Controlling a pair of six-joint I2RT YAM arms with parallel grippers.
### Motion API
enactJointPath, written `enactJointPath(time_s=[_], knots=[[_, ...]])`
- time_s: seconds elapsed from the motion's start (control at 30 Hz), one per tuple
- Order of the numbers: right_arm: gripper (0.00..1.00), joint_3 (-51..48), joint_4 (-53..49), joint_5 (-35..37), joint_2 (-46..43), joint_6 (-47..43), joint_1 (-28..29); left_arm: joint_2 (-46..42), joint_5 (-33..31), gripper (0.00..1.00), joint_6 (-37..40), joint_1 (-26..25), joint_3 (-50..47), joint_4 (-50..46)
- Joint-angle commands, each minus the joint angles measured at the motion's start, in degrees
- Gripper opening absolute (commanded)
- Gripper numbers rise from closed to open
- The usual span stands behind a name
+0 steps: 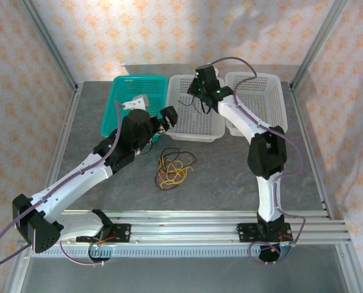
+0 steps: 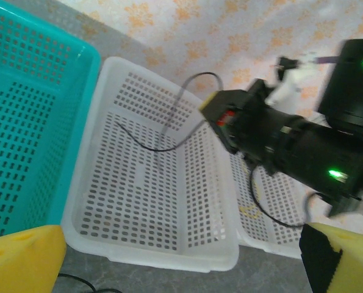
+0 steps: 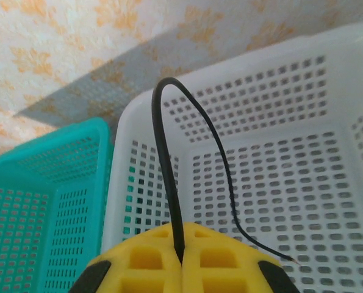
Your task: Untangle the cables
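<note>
A loose tangle of black, yellow and orange-brown cables (image 1: 174,168) lies on the grey table in front of the baskets. My right gripper (image 3: 182,259) is shut on a thin black cable (image 3: 163,140), which arches up from the yellow pads and falls into the middle white basket (image 3: 273,159). From above, the right gripper (image 1: 199,97) hangs over that basket (image 1: 196,125). My left gripper (image 1: 155,119) stands open and holds nothing, near the basket's front left corner. Its yellow fingertips (image 2: 22,259) frame the white basket (image 2: 144,201), with the black cable (image 2: 169,143) dangling from the right gripper (image 2: 239,122).
A teal basket (image 1: 129,91) stands at the back left and a second white basket (image 1: 260,97) at the back right, with a bit of yellow cable (image 2: 248,211) on its floor. Metal frame posts and patterned walls close in the table.
</note>
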Motion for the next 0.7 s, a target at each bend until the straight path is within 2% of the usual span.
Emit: enactJointPath(time_s=[0.0, 0.1, 0.2, 0.3, 0.37, 0.53, 0.67], knots=[[0.00, 1.58, 0.10, -5.30, 2.29, 1.33, 0.18, -2.73, 3.98, 0.99, -1.12, -0.12, 0.54, 2.72], [0.01, 5.55, -4.73, -0.79, 6.16, 2.11, 0.09, -3.91, 5.06, 0.99, -3.38, -0.16, 0.82, 4.18], [0.17, 7.33, -8.01, 1.84, 8.07, 2.34, 0.05, -4.00, 3.39, 0.99, -4.27, -1.39, 3.31, 2.72], [0.39, 6.26, -8.56, 2.66, 6.96, 2.24, 0.08, -3.43, -0.89, 0.99, -4.07, -4.41, 6.54, -0.46], [0.45, 5.47, -9.02, 4.22, 5.55, 1.60, 0.01, -2.81, -2.58, 0.99, -4.42, -6.00, 8.08, -1.36], [0.60, -0.14, -9.51, 9.31, -2.43, -1.34, 0.33, 0.32, -3.54, 0.99, -5.68, -7.95, 12.33, -2.33], [0.61, -9.91, -7.46, 11.82, -12.35, -3.23, 1.59, 2.93, -3.44, 0.99, -5.26, -8.59, 16.54, -3.03]])
